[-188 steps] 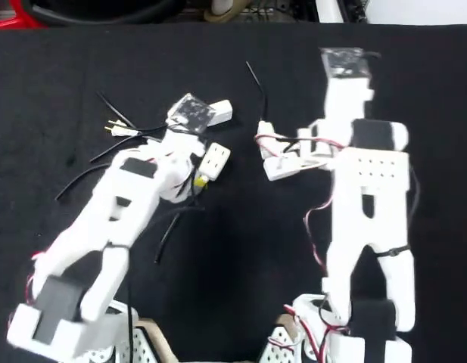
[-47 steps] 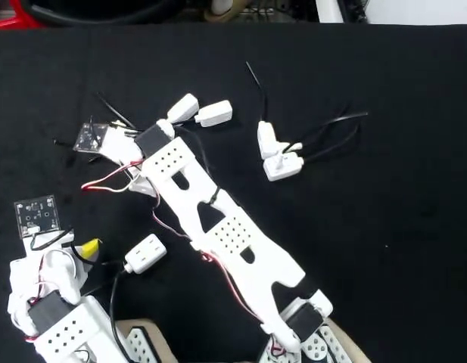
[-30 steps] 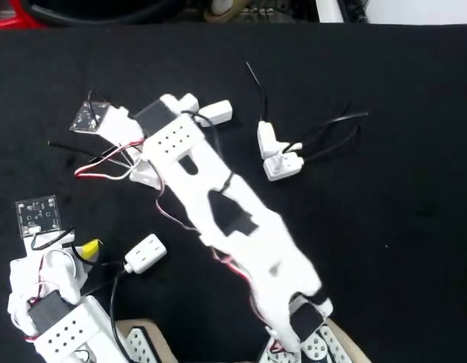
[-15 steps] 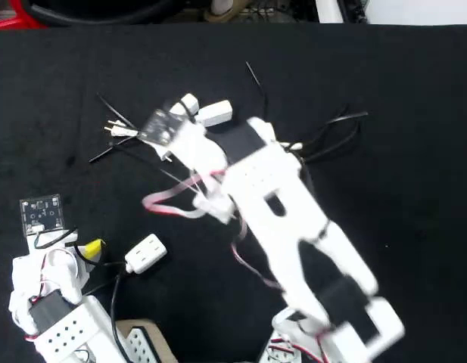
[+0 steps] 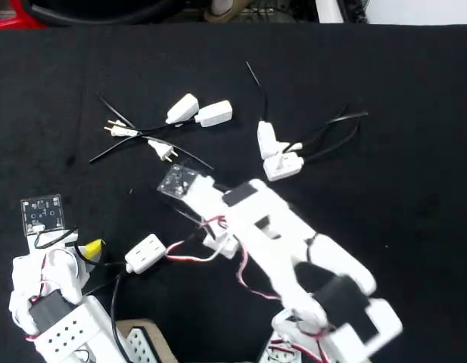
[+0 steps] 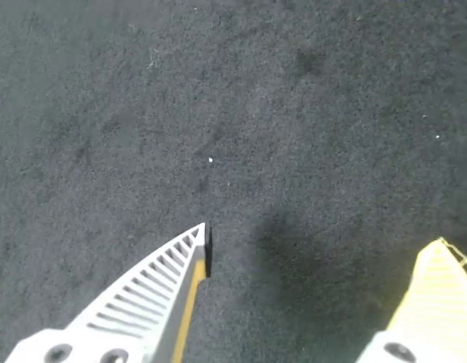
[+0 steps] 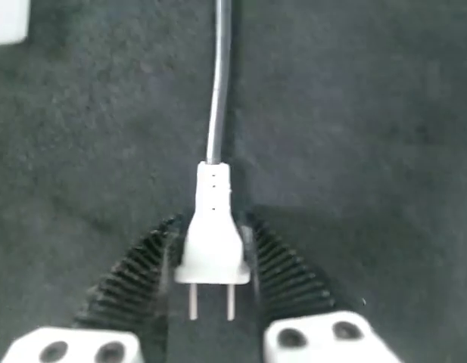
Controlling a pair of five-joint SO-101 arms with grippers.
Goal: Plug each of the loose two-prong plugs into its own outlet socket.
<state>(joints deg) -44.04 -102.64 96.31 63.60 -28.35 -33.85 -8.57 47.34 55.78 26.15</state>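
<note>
My right gripper (image 7: 212,227) is shut on a white two-prong plug (image 7: 212,246); its prongs point back at the camera and its grey cord runs away over the black cloth. In the high view the right arm (image 5: 263,227) reaches from the near right to the table's middle. Two loose plugs (image 5: 116,130) (image 5: 163,151) lie with crossed black cords at the far left. A white outlet socket (image 5: 146,253) lies near the front left, beside my left gripper (image 5: 88,249). That left gripper (image 6: 322,234) stands open over bare cloth, nothing between its fingers.
Two white plug-like pieces (image 5: 199,111) lie end to end at the back. Another white pair (image 5: 275,153) with black cords sits right of centre. Black cloth (image 5: 415,151) covers the table, with bare room at the right.
The right arm has swung from the far-left plug cluster back toward the table's middle, uncovering the two plugs there. The left arm has moved back to the near left.
</note>
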